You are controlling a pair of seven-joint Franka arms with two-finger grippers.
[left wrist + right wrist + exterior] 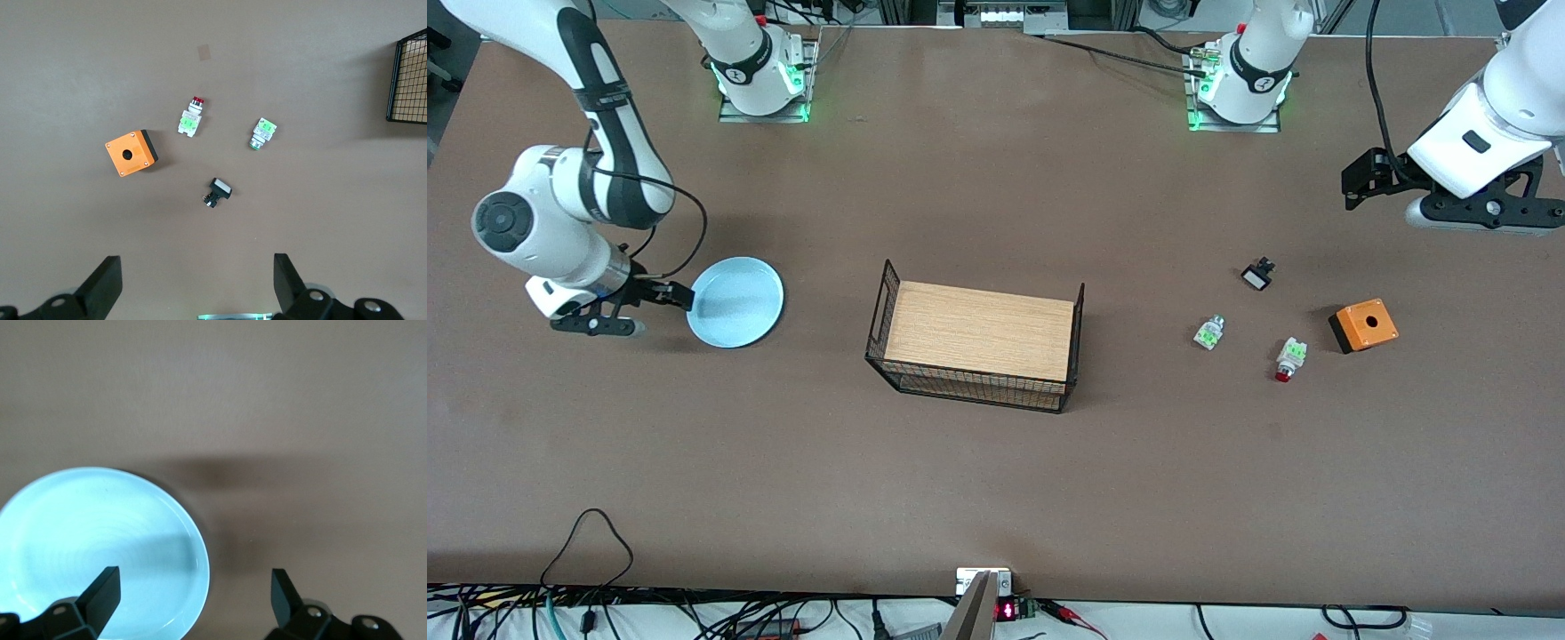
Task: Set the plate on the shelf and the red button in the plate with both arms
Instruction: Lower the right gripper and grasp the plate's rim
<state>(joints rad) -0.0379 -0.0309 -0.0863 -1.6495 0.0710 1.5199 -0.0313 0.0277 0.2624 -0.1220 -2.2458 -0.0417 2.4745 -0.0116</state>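
Observation:
The light blue plate lies on the table toward the right arm's end. My right gripper is open and low at the plate's rim. In the right wrist view one finger is over the plate and the other over bare table, with the gripper astride the rim. The red button lies on its side toward the left arm's end and shows in the left wrist view. My left gripper is open and empty, high over the table, in its own view too.
A wire basket with a wooden floor stands mid-table. Near the red button lie a white-and-green part without a red cap, a black-and-white part and an orange box with a hole.

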